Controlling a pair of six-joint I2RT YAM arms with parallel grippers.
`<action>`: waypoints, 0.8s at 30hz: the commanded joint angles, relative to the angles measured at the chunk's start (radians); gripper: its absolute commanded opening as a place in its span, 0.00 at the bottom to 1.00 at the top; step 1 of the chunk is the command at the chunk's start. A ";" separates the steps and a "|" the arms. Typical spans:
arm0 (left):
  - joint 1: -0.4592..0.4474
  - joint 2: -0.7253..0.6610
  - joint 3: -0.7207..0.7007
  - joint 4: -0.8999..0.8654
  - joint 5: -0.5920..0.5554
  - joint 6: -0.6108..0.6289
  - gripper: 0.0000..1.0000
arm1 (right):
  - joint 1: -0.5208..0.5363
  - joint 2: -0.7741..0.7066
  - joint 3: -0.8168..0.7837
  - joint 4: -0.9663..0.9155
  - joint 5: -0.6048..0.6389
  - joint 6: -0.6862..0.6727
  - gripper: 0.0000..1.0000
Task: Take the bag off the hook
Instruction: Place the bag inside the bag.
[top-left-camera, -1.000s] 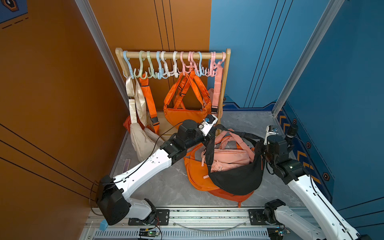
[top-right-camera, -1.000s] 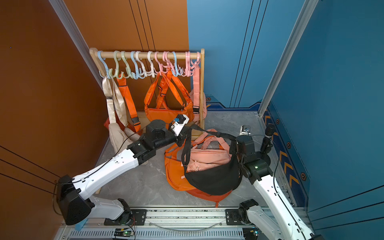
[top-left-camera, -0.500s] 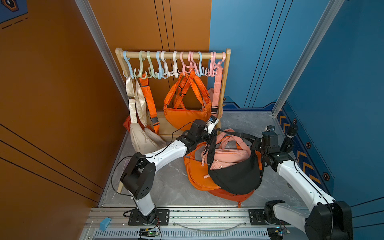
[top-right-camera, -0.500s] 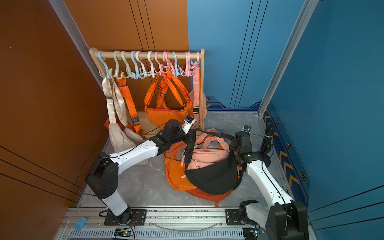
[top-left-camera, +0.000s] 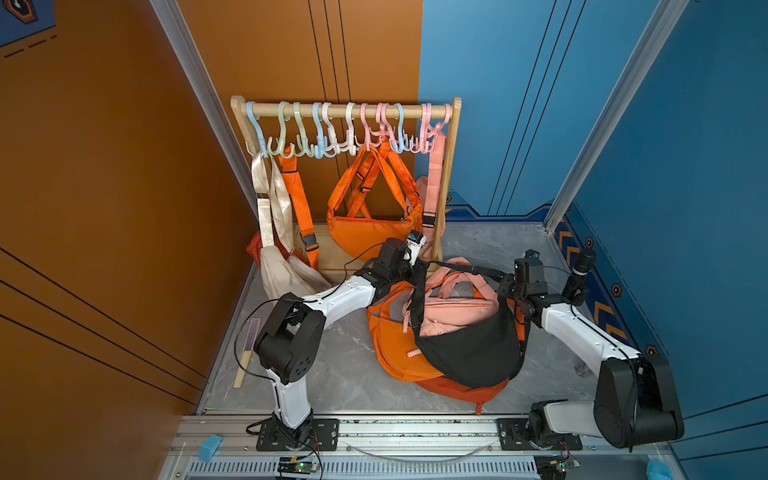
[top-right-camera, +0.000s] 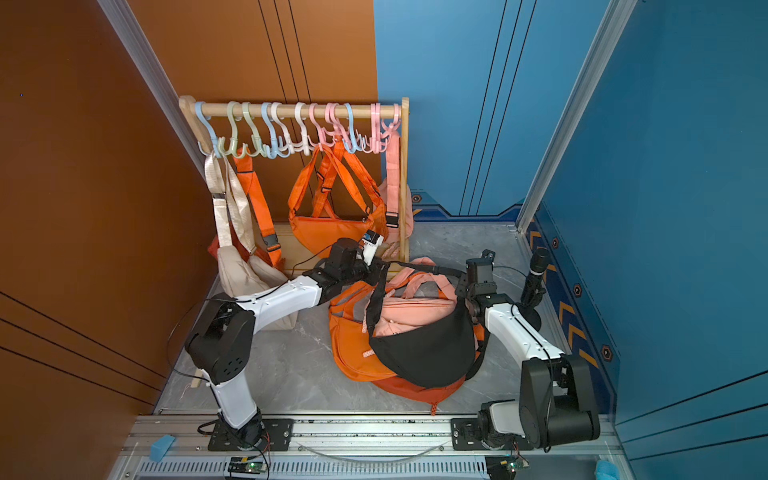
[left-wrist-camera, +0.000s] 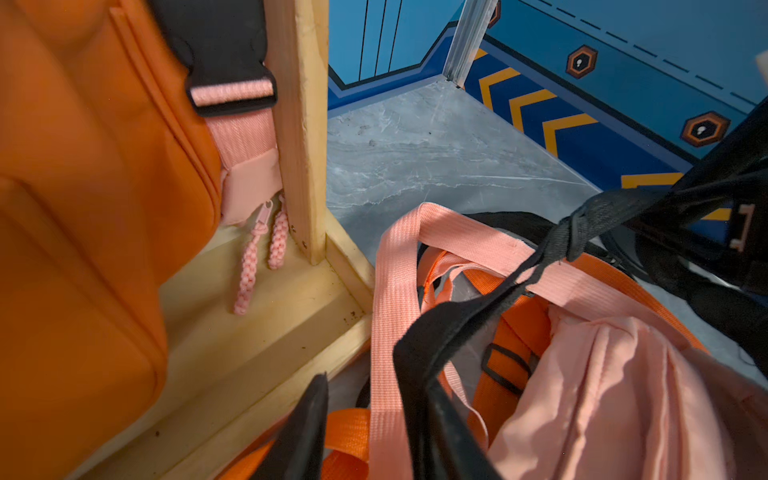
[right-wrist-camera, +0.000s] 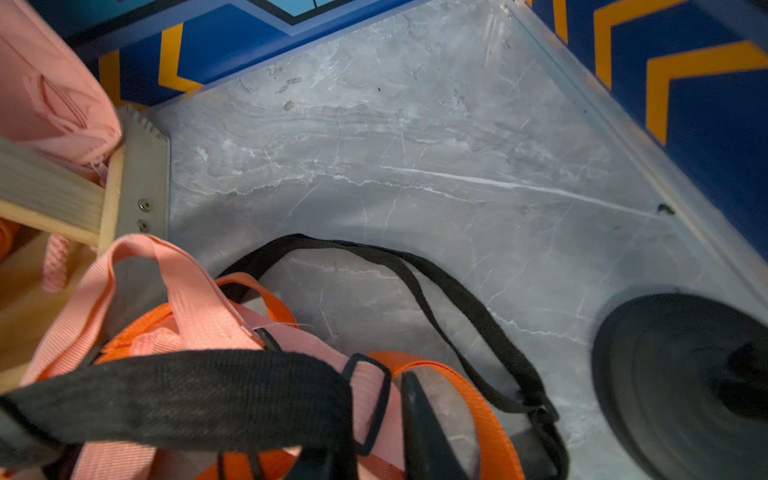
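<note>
Black bag (top-left-camera: 469, 353) off the hooks (top-left-camera: 349, 139), slumped atop a pink bag (top-left-camera: 457, 309) and orange bags (top-left-camera: 395, 340) on the grey worktop (top-left-camera: 332, 374), just before the wooden rack (top-left-camera: 353, 110). Left end effector (left-wrist-camera: 374, 380) spread, one finger (left-wrist-camera: 307, 428) bare, the other under the black strap (left-wrist-camera: 582, 220). Right end effector (right-wrist-camera: 370, 399) parted as well, strap draped across, not pinched. Strap stretched between the two. On the rack, by their straps: beige bag (top-left-camera: 286, 274) and hanging orange bag (top-left-camera: 370, 237).

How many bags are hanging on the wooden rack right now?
4: a beige bag at the rack's left end, an orange bag partly hidden behind it, another orange bag in the middle, and a pink bag by the right post. Others may be hidden.
</note>
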 joint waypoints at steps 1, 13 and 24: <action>0.009 -0.018 -0.017 0.059 0.011 -0.059 0.51 | -0.006 0.000 0.035 -0.006 -0.008 0.009 0.49; 0.003 -0.159 -0.219 0.129 -0.016 -0.227 0.81 | 0.048 -0.050 0.095 -0.071 -0.016 -0.018 0.99; -0.010 -0.457 -0.452 0.200 -0.205 -0.277 0.81 | 0.240 -0.097 0.220 -0.023 -0.021 -0.176 0.97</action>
